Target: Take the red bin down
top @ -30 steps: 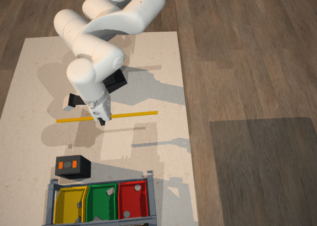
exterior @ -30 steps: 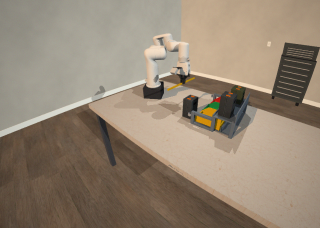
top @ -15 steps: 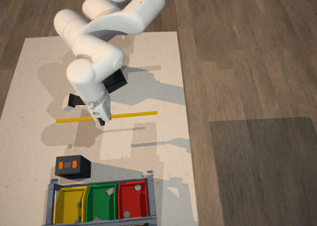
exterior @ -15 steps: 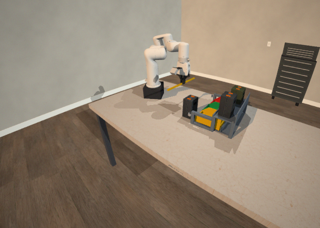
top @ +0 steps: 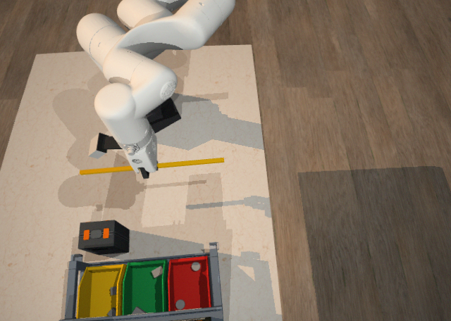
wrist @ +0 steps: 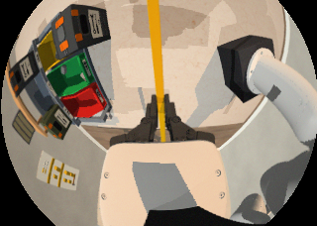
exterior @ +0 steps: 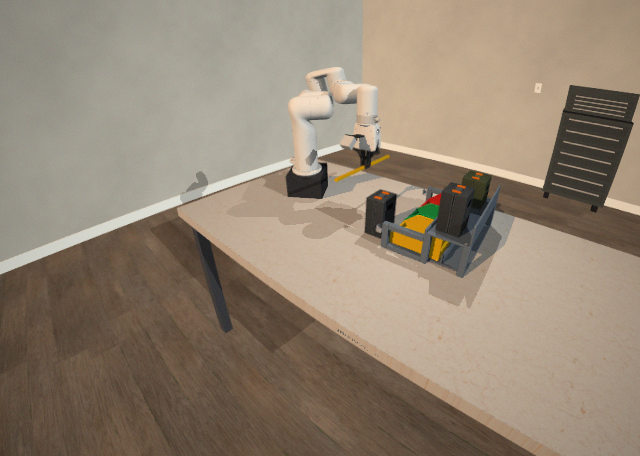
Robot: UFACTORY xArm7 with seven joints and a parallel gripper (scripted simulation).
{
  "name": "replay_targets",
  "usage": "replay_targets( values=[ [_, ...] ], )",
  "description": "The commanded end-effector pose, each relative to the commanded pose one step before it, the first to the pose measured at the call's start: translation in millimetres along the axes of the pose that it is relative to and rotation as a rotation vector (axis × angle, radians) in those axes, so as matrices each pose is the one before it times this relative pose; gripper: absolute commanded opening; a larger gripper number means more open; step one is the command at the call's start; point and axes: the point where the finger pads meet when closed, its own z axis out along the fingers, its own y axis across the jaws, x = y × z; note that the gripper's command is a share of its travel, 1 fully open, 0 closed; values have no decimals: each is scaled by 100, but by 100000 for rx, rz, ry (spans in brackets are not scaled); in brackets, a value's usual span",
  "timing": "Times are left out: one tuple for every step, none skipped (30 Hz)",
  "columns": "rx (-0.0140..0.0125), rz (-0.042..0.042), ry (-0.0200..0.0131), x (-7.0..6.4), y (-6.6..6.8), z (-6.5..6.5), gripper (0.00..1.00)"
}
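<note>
The red bin [top: 188, 284] [exterior: 435, 200] [wrist: 88, 104] sits on the grey shelf [top: 215, 281] [exterior: 425, 247], at the end of the row, beside the green bin [top: 144, 288] [exterior: 426, 212] [wrist: 61, 82]. Two round grey parts lie in the red bin. The yellow bin [top: 98, 288] [exterior: 417, 222] [wrist: 47, 53] sits at the other end; small grey parts show in it and the green one. My gripper [top: 144, 174] [exterior: 367, 163] [wrist: 160, 101] is shut on a long yellow bar [top: 192, 162] [exterior: 351, 173] [wrist: 154, 38], held level above the table, away from the shelf.
A black case [top: 120, 237] [exterior: 379, 216] [wrist: 61, 38] with orange latches stands on the table [top: 32, 208] [exterior: 289, 234] before the yellow bin's end. Another black case [exterior: 454, 208] and an olive case [exterior: 475, 188] [wrist: 56, 122] stand on the shelf's upper level behind the bins.
</note>
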Motion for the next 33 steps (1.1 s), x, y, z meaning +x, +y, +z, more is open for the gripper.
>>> replay_targets(
  values=[
    [199, 22, -121, 3109, -106, 48, 0],
    [-5, 24, -1, 799, -12, 30, 0],
    [0, 0, 0, 0, 0, 0, 0],
    [0, 0, 0, 0, 0, 0, 0],
    [0, 0, 0, 0, 0, 0, 0],
    [0, 0, 0, 0, 0, 0, 0],
    [0, 0, 0, 0, 0, 0, 0],
    [0, 0, 0, 0, 0, 0, 0],
    [0, 0, 0, 0, 0, 0, 0],
    [0, 0, 0, 0, 0, 0, 0],
    [0, 0, 0, 0, 0, 0, 0],
    [0, 0, 0, 0, 0, 0, 0],
    [0, 0, 0, 0, 0, 0, 0],
    [0, 0, 0, 0, 0, 0, 0],
    [24, -128, 5, -3173, 44, -120, 0],
    [-6, 32, -1, 799, -11, 30, 0],
    [-6, 32, -1, 799, -11, 30, 0],
    [-6, 32, -1, 799, -11, 30, 0],
    [-6, 32, -1, 799, -11, 30, 0],
    [0, 0, 0, 0, 0, 0, 0],
    [0, 0, 0, 0, 0, 0, 0],
    [0, 0, 0, 0, 0, 0, 0],
    [0, 0, 0, 0, 0, 0, 0],
    [0, 0, 0, 0, 0, 0, 0],
    [0, 0, 0, 0, 0, 0, 0],
    [0, 0, 0, 0, 0, 0, 0],
    [0, 0, 0, 0, 0, 0, 0],
    [0, 0, 0, 0, 0, 0, 0],
    [0, 0, 0, 0, 0, 0, 0],
    [0, 0, 0, 0, 0, 0, 0],
    [0, 0, 0, 0, 0, 0, 0],
    [29, -159, 6, -3173, 43, -121, 0],
    [-7, 40, -1, 799, -10, 30, 0]
  ],
)
